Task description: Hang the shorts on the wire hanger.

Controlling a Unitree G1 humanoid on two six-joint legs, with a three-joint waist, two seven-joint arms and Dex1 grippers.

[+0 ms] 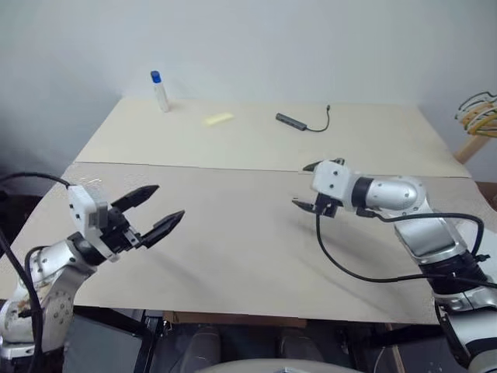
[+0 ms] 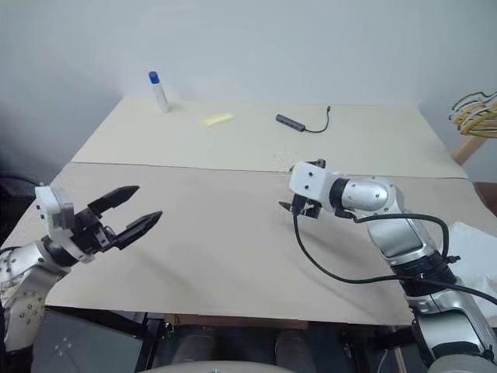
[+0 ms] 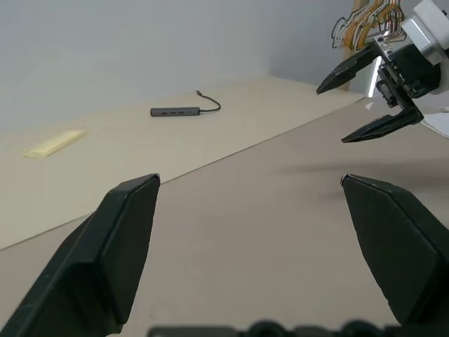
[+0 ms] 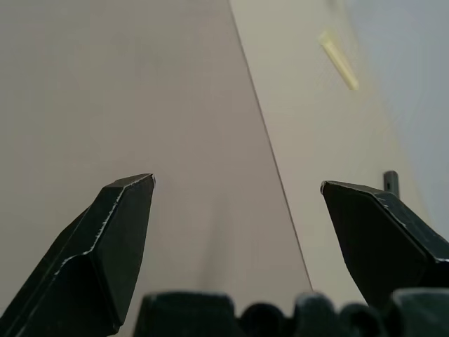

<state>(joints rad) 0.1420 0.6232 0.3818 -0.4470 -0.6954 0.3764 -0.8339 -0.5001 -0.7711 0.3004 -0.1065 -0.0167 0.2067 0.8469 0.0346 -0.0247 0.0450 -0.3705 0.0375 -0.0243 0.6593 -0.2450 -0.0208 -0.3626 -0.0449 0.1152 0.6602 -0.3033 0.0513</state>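
Note:
The shorts are out of view. My left gripper [image 1: 168, 202] hovers over the near-left part of the pale table [image 1: 233, 249], open, pointing toward the middle with nothing between its fingers. My right gripper [image 1: 301, 185] hangs over the table's right-centre, tilted down toward the left, also open and holding nothing. In the left wrist view the right gripper [image 3: 331, 116] faces the left gripper [image 3: 249, 181] across bare tabletop. Beyond the right gripper [image 4: 237, 184], the right wrist view takes in the table surface and the seam between the two boards.
On the far board stand a small bottle with a blue cap [image 1: 160, 91], a yellow strip [image 1: 218, 119] and a dark USB hub with its cable [image 1: 293, 120]. Bunched yellow and dark hangers [image 1: 477, 115] sit on a wooden rack at the far right. Something white [image 2: 475, 242] lies past the table's right edge.

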